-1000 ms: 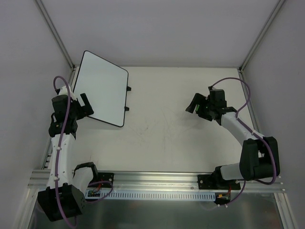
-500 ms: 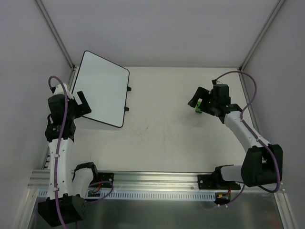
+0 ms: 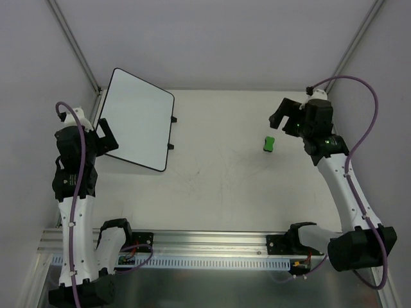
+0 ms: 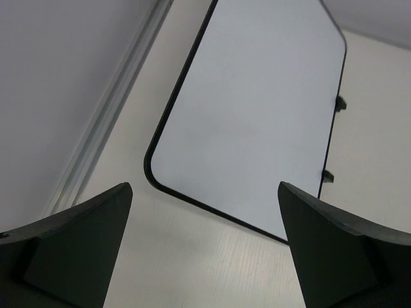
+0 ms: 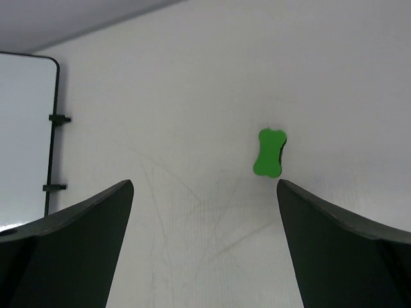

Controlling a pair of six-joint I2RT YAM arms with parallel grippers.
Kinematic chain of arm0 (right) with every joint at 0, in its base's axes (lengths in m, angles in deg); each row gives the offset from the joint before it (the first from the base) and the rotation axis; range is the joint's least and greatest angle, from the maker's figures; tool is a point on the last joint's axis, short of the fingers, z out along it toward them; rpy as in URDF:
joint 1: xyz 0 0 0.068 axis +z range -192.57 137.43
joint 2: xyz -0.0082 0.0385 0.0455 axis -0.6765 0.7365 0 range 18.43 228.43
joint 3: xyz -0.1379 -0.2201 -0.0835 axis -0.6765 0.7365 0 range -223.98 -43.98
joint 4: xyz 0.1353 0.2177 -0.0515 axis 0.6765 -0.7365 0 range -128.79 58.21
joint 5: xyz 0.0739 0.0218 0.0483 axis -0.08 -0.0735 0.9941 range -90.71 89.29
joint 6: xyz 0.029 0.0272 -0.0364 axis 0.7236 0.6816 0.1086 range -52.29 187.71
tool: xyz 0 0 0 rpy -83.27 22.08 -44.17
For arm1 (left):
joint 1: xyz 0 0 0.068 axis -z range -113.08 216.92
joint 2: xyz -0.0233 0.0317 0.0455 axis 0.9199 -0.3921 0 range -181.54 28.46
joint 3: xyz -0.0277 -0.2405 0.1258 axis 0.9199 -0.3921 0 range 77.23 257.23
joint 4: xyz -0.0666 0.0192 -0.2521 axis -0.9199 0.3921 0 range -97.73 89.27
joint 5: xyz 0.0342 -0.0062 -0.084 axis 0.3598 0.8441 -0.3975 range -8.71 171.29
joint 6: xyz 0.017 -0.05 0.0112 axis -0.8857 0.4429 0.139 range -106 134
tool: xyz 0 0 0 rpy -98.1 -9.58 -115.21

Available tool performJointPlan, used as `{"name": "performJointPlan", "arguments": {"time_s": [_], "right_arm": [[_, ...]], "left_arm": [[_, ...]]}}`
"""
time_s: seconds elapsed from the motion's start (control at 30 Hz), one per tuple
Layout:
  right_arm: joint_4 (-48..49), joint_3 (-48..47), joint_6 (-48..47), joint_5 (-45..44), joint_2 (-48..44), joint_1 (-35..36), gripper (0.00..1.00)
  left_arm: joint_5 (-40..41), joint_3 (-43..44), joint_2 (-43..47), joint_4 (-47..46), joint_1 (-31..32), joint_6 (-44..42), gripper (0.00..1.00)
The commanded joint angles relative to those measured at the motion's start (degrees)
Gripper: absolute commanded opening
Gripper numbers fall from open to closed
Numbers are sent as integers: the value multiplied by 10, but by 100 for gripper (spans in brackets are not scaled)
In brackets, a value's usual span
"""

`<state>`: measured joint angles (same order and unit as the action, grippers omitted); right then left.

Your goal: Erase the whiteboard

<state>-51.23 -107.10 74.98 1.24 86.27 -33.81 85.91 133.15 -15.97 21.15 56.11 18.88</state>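
Note:
The whiteboard (image 3: 138, 119) lies at the far left of the table, a white face with a thin black rim and no writing on it. It also shows in the left wrist view (image 4: 257, 109) and at the left edge of the right wrist view (image 5: 22, 141). My left gripper (image 3: 106, 138) hangs open just off the board's near left corner, its jaws (image 4: 204, 186) empty. A small green eraser (image 3: 269, 144) rests on the table at mid right. Beyond it and to the right, my right gripper (image 3: 282, 119) stands open, with the eraser (image 5: 270, 153) ahead of its empty jaws (image 5: 204, 183).
Two small black feet (image 3: 173, 133) stick out from the board's right edge. Grey walls and metal frame posts (image 3: 77, 48) close in the table on the left, the back and the right. A metal rail (image 3: 212, 240) runs along the near edge by the arm bases.
My right gripper has drawn back to the far right, leaving the green eraser on the table. My left gripper has pulled back leftward from the board's near edge.

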Motion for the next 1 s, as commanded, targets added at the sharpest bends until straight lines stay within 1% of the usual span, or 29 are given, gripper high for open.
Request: {"name": "performJointPlan", "arguments": {"time_s": [0.0,0.03,0.1,0.13,0.2,0.23,0.27,0.3,0.37,0.47,0.53,0.67,0.7,0.8,0.83,0.97], "right_arm": [[-14,-85,-68,-56,-65,-6,99],[-18,-100,-106,-72,-72,-6,99],[-23,-140,-137,-83,-95,-7,99],[-23,-152,-149,-96,-102,-6,99],[-23,-186,-185,-110,-115,-7,99],[-23,-197,-198,-114,-128,-7,99],[-24,-206,-222,-117,-134,-7,99],[-23,-215,-233,-120,-141,-7,99],[-23,-236,-248,-128,-161,-7,99],[-21,-250,-268,-136,-189,-7,99],[-21,-254,-283,-140,-203,-7,99],[-22,-253,-303,-132,-234,-7,99],[-22,-253,-306,-130,-242,-6,99],[-22,-257,-315,-129,-254,-5,99],[-20,-258,-317,-129,-259,-6,99],[-21,-267,-321,-118,-262,-6,99]], "left_arm": [[7,73,28,13,11,-11,99],[4,103,32,21,13,-9,99],[-12,137,37,28,22,-12,99],[-18,172,38,30,25,-12,99],[-38,210,39,35,32,-17,99],[-44,247,39,37,38,-18,99],[-44,267,39,40,40,-19,99],[-64,284,39,43,44,-17,99],[-66,336,38,47,55,-16,99],[-66,387,40,52,73,-24,99],[-60,412,42,52,80,-31,99],[-50,433,47,52,97,-44,99],[-33,437,48,53,104,-44,99],[-27,457,53,51,105,-45,99],[-25,465,54,51,123,-59,99],[-12,471,59,52,133,-63,99]]}}
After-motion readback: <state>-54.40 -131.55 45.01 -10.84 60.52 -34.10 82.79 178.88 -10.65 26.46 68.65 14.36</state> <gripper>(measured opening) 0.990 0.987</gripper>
